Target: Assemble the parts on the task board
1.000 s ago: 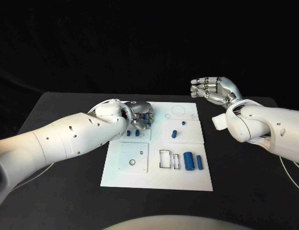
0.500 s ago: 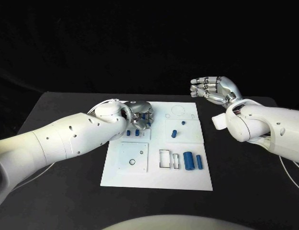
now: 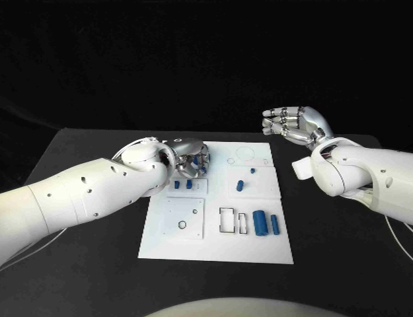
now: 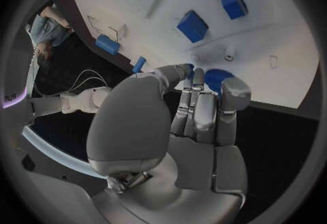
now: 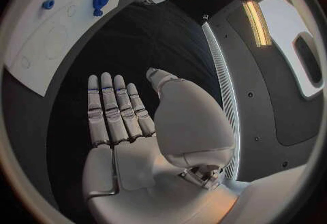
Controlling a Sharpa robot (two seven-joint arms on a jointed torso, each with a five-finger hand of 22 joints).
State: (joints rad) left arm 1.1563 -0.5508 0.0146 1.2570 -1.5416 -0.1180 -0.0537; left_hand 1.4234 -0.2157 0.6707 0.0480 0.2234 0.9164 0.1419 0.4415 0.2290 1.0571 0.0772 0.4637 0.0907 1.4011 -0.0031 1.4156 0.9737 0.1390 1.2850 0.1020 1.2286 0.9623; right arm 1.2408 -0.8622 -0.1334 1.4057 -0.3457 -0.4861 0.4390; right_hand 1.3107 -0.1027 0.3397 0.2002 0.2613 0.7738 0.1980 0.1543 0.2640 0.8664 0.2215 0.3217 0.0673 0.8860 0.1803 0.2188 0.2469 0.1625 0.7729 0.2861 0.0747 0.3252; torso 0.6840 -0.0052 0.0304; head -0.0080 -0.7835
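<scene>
The white task board (image 3: 216, 247) lies mid-table. My left hand (image 3: 192, 158) hovers over its far left corner, fingers pinching a small blue part (image 4: 218, 79), whose blue also peeks out between the fingers (image 3: 199, 160). Just nearer than the hand stand two small blue parts (image 3: 184, 185). More blue parts sit at the board's middle (image 3: 240, 184), (image 3: 253, 170) and near right (image 3: 260, 222), (image 3: 275, 224). My right hand (image 3: 297, 124) is raised beyond the board's far right corner, open, palm facing down and inward and holding nothing (image 5: 116, 115).
A white square plate (image 3: 186, 218) with small holes lies on the board's near left, with rectangular slots (image 3: 227, 219) beside it. Black table (image 3: 82, 257) surrounds the board on all sides.
My left hand has shifted slightly toward the board's far left corner. The right hand has not moved.
</scene>
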